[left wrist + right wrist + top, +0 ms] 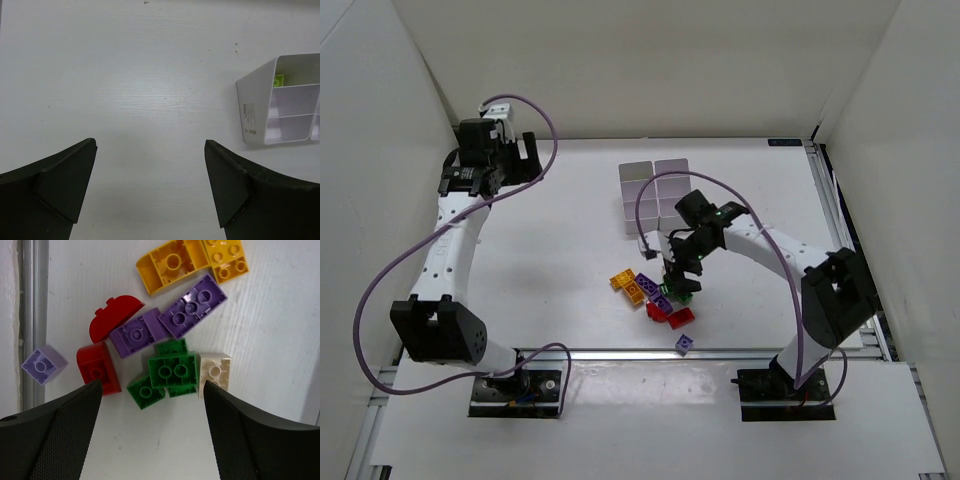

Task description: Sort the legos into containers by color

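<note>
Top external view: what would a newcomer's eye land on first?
The bright pile of legos at the near centre of the table, with the right end effector open directly above its green bricks. Behind the pile sits the white block of containers, with one yellow-green brick visible inside. The left end effector hangs open at the far left.

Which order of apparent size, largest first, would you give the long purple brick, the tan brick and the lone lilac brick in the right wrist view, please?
1. The long purple brick, clearly largest.
2-3. The tan brick and the lone lilac brick look about alike; I would not rank them.
</note>
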